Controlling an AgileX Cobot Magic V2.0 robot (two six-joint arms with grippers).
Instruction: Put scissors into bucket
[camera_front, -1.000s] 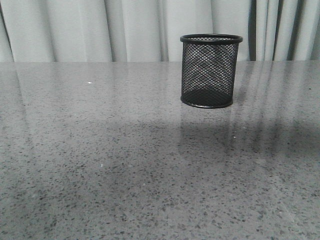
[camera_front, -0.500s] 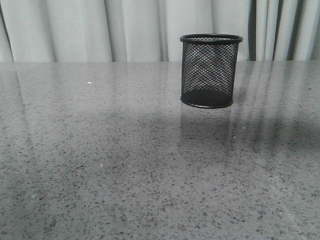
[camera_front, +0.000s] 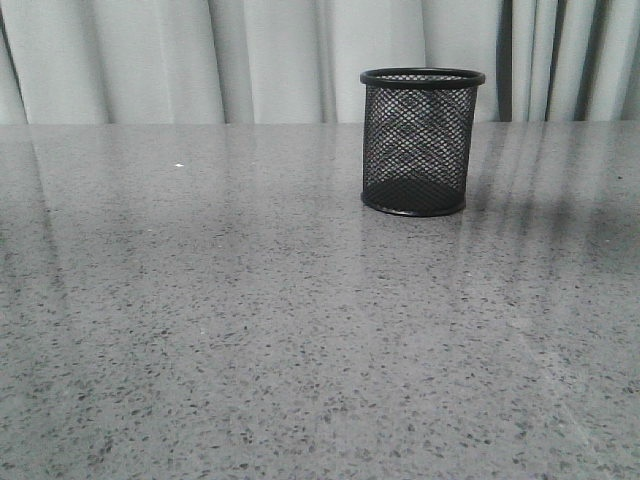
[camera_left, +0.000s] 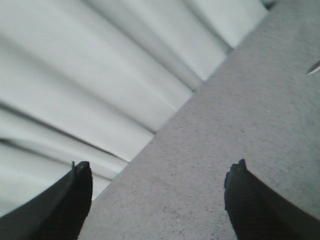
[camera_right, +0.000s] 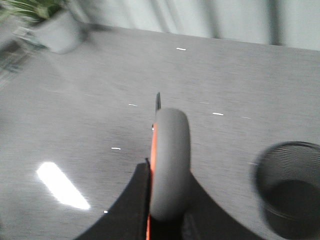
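Observation:
The bucket (camera_front: 422, 140), a black wire-mesh cup, stands upright at the back right of the table in the front view. It looks empty. It also shows blurred in the right wrist view (camera_right: 290, 187). My right gripper (camera_right: 167, 200) is shut on the scissors (camera_right: 170, 160). Their grey handle loop with an orange lining stands edge-on between the fingers, held above the table and apart from the bucket. A dark tip sticks out beyond the loop. My left gripper (camera_left: 160, 175) is open and empty over bare table. Neither gripper shows in the front view.
The grey speckled table (camera_front: 250, 330) runs back to pale curtains (camera_front: 150, 60). A potted plant (camera_right: 50, 25) stands at a far corner in the right wrist view. A bright light patch (camera_right: 62, 185) reflects on the table.
The dark shadow band across the middle of the table has faded and drawn off to the right. The bucket has not moved.

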